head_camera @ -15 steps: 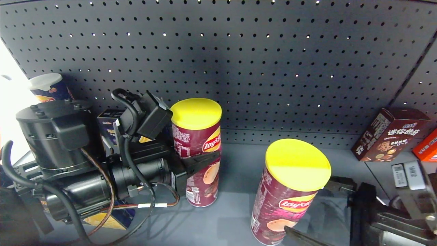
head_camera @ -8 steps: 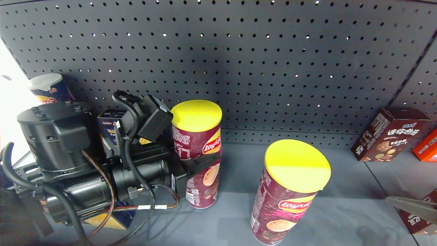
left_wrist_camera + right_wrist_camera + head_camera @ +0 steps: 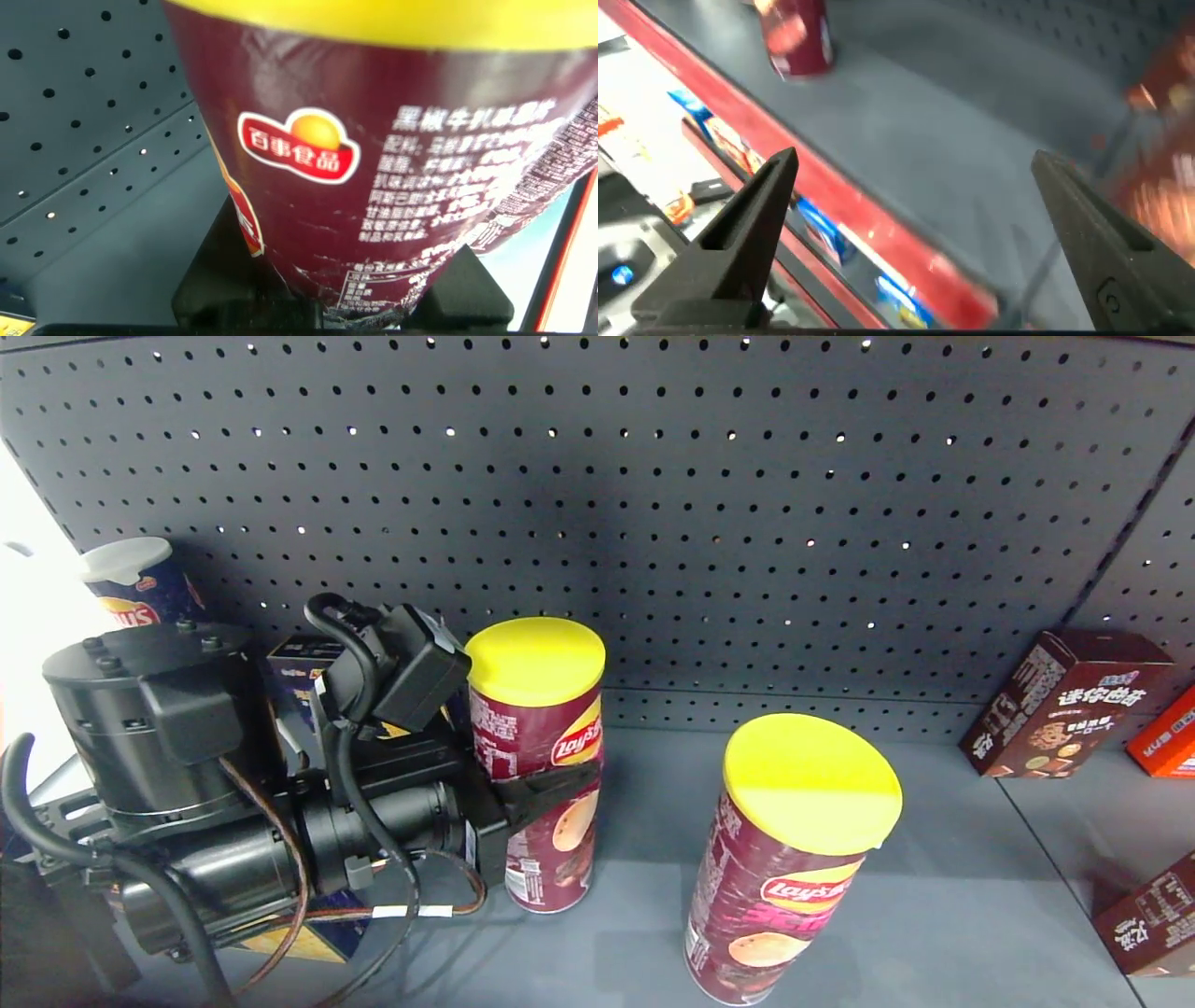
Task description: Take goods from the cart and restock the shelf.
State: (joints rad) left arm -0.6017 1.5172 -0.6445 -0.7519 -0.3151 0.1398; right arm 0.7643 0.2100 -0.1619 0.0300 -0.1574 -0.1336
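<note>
Left claw (image 3: 546, 789) clamped on yellow-lidded maroon cylindrical chip tube (image 3: 537, 728) | right claw (image 3: 915, 163) splayed wide | twin tube (image 3: 794, 859) right of left claw

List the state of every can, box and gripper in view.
left gripper: fingers shut on left can.
left can: upright, lid on, gripped.
right can: upright, lid on, standing free.
right gripper: fingers open, empty.
blue can: upright, white lid on.
brown box: closed.
</note>
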